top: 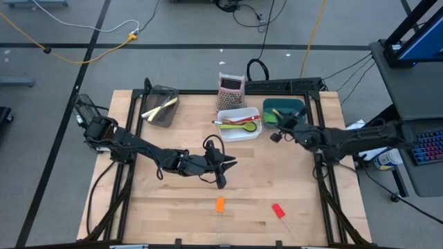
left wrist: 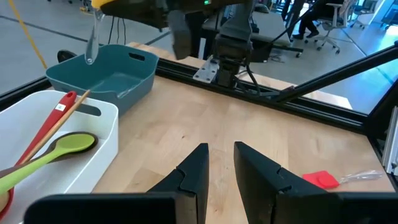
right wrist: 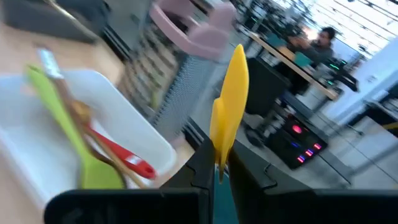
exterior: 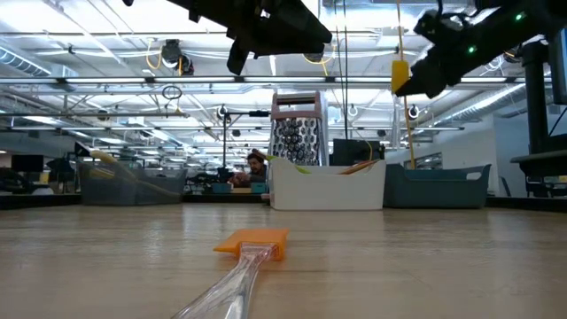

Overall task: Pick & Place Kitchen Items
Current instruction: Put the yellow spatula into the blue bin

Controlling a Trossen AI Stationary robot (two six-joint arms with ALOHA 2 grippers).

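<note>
Currently: right gripper (right wrist: 217, 163) clamps a yellow spatula (right wrist: 230, 93) above the teal bin (top: 291, 105).
Left gripper (left wrist: 221, 163) hovers empty over mid-table, fingers narrowly parted. An orange spatula (top: 219, 205) and a red spatula (top: 278, 211) lie on the table (top: 173, 207) near its front edge; green and red spoons rest in the white bin (top: 239, 131).

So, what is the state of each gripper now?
Left gripper: open, holding nothing.
Right gripper: shut on the yellow spatula.

Grater (top: 231, 84) behind the white bin
</note>
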